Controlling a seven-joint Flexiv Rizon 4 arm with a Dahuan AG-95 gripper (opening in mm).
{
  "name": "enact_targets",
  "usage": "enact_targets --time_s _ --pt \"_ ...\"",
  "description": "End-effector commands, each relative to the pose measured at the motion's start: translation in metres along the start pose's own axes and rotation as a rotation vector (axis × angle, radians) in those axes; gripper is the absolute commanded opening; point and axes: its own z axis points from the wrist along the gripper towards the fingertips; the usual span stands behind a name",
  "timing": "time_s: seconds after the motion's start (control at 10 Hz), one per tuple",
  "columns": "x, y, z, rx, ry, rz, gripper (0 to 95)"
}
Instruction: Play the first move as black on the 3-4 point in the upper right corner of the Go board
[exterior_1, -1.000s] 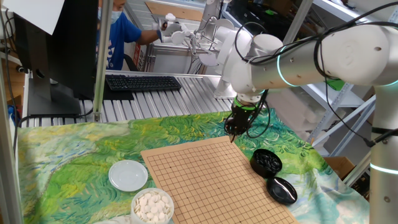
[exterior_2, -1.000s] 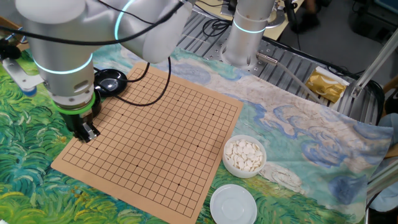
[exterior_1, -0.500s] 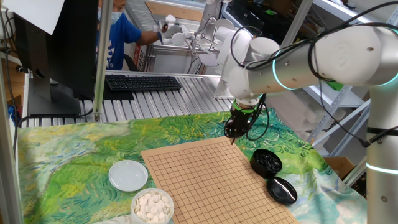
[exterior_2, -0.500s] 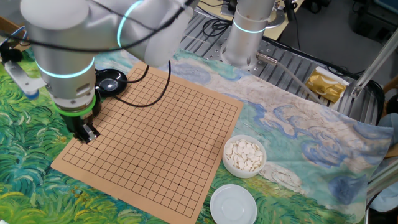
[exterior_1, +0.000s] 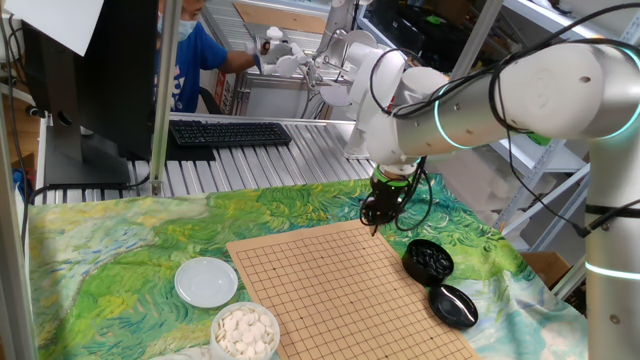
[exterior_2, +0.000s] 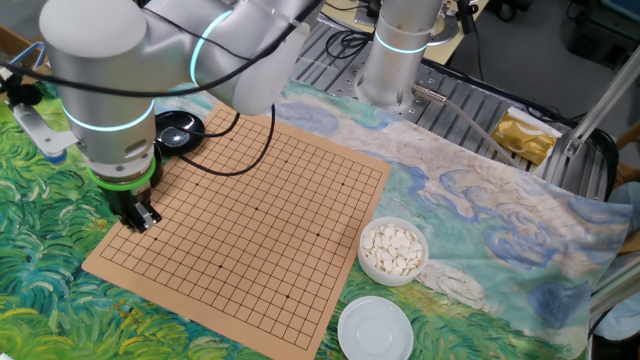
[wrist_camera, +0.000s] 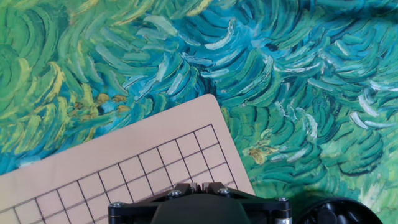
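Claw (exterior_1: 374, 224) hangs just over the board (exterior_2: 240, 215) corner, can't tell if it's open or gripping a stone. Black stones sit in the bowl (exterior_1: 428, 260) just beside it.

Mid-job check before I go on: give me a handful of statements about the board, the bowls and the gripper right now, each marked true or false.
1. The gripper is above a corner region of the Go board. True.
2. White stones already lie on the grid. False: the white stones are in their bowl beside the board.
3. The bowl of black stones lies off the board. True.
4. The white lid covers the white stones. False: it lies apart, on the cloth.
5. The board's grid shows no stones. True.
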Motion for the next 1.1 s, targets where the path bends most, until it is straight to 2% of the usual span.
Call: enact_targets --time_s 0.1,0.3,1.1 --pt "0.0018 -0.0014 0.0051 -0.006 -0.005 0.001 0.0" --pt "0.0031 -0.0022 0.0105 -0.013 -0.005 0.005 0.0" --pt "0.0042 -0.0027 0.015 -0.008 -0.011 0.007 0.0"
